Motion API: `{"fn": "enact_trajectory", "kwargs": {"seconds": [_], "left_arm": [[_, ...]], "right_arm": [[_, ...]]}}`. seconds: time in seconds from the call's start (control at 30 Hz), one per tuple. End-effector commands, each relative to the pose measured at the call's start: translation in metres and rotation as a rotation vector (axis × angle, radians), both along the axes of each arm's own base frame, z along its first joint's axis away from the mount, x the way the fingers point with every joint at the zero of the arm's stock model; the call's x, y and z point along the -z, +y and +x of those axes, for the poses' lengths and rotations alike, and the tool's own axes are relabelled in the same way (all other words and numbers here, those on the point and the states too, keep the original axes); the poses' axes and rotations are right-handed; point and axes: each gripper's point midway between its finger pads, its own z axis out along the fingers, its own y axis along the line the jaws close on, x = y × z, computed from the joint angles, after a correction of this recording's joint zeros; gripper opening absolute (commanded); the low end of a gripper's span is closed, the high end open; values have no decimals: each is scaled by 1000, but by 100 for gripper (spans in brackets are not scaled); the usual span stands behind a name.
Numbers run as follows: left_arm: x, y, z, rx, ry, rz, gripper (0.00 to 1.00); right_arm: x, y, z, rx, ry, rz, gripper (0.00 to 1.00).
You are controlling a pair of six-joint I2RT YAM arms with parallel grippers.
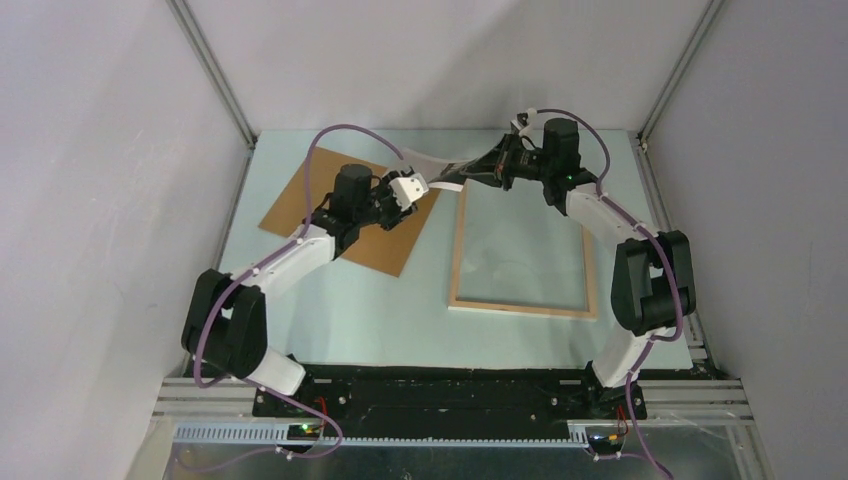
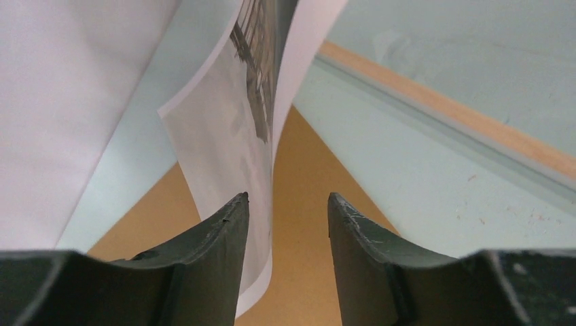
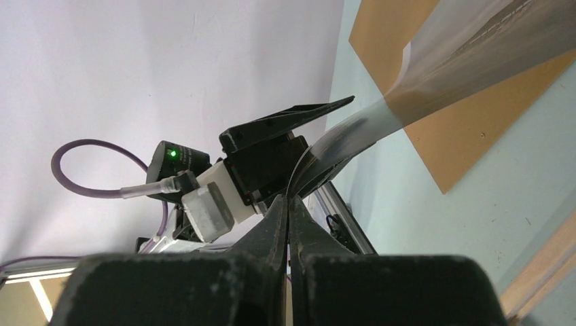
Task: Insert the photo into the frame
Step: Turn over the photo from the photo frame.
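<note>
The photo (image 1: pixel 447 178) hangs bowed in the air between both grippers, above the table's far middle. My right gripper (image 3: pixel 289 204) is shut on one edge of it (image 3: pixel 475 54). My left gripper (image 2: pixel 288 204) stands open around the opposite edge: the print (image 2: pixel 231 136) lies against the left finger, with a gap to the right finger. The frame (image 1: pixel 523 250) lies flat at centre right, pale wood edges up, clear pane in the middle. Its rail (image 2: pixel 441 109) runs across the left wrist view.
A plain brown backing board (image 1: pixel 350 215) lies flat left of the frame, under my left gripper (image 1: pixel 425 183); it also fills the ground between the left fingers (image 2: pixel 306 224). White enclosure walls stand close on the left, right and back.
</note>
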Motion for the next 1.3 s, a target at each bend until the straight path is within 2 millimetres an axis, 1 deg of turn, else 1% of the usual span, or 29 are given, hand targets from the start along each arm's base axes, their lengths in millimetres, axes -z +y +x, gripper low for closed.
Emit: {"fn": "enact_trajectory", "kwargs": {"seconds": [0.0, 0.13, 0.17, 0.3, 0.33, 0.37, 0.4, 0.43, 0.5, 0.67, 0.7, 0.73, 0.77, 0.8, 0.83, 0.87, 0.9, 0.93, 0.97, 1.0, 1.03, 1.07, 1.1, 1.13, 1.17, 1.2, 1.23, 1.27], "left_arm": [[-25, -25, 7, 57, -37, -87, 50], [-19, -31, 10, 66, -13, -100, 46], [-20, -33, 11, 70, -11, -107, 45], [-19, -36, 10, 72, 8, -122, 35], [-19, -37, 9, 74, 10, -125, 30], [-18, -36, 9, 73, 12, -125, 28], [-19, -36, 8, 75, 12, -127, 21], [-19, -37, 7, 74, 16, -131, 13], [-24, -37, 6, 74, 17, -146, 2], [-47, -40, 2, 54, 31, -215, 0], [-55, -41, -1, 58, 31, -229, 0], [-57, -41, -4, 52, 55, -245, 0], [-69, -42, -5, 55, 48, -266, 0], [-69, -42, -9, 45, 85, -279, 0], [-81, -44, -11, 50, 81, -301, 0], [-87, -44, -15, 42, 110, -326, 0], [-98, -46, -16, 45, 107, -347, 0], [-103, -47, -21, 40, 140, -374, 0], [-116, -49, -21, 42, 138, -397, 0], [-121, -52, -25, 37, 174, -434, 0], [-133, -53, -26, 38, 175, -459, 0], [-139, -56, -30, 34, 214, -498, 0], [-151, -59, -32, 29, 237, -541, 0], [-155, -62, -34, 35, 250, -553, 0], [-167, -65, -36, 29, 273, -595, 0], [-170, -69, -39, 33, 295, -610, 0], [-182, -72, -42, 31, 319, -647, 0], [-185, -75, -43, 36, 343, -665, 0]], "right_arm": [[-32, -3, -9, -14, -91, 40, 0], [-32, -4, -8, -12, -90, 42, 0], [-33, -4, -8, -12, -90, 43, 0], [-33, -6, -8, -6, -93, 44, 0], [-33, -7, -7, -5, -93, 44, 0], [-34, -8, -7, -2, -94, 44, 0], [-33, -8, -7, -1, -96, 43, 0], [-34, -9, -7, 3, -98, 43, 0], [-35, -10, -7, 6, -102, 43, 0], [-44, -20, -6, 29, -127, 46, 0], [-45, -22, -6, 33, -129, 45, 3], [-49, -25, -6, 42, -139, 45, 13], [-51, -29, -5, 51, -145, 45, 19], [-56, -31, -7, 55, -157, 45, 32], [-58, -35, -6, 66, -164, 44, 38], [-63, -38, -7, 72, -179, 42, 51], [-65, -43, -6, 84, -185, 40, 59], [-70, -46, -8, 93, -198, 38, 72], [-73, -52, -6, 108, -206, 37, 77], [-79, -56, -9, 116, -228, 35, 84], [-82, -64, -7, 136, -238, 32, 87], [-89, -70, -9, 147, -256, 32, 90], [-97, -81, -9, 173, -282, 29, 91], [-101, -87, -9, 188, -292, 27, 92], [-110, -100, -11, 217, -321, 24, 93], [-114, -104, -13, 225, -333, 22, 93], [-124, -123, -14, 269, -367, 14, 93], [-130, -140, -12, 311, -384, 5, 93]]}}
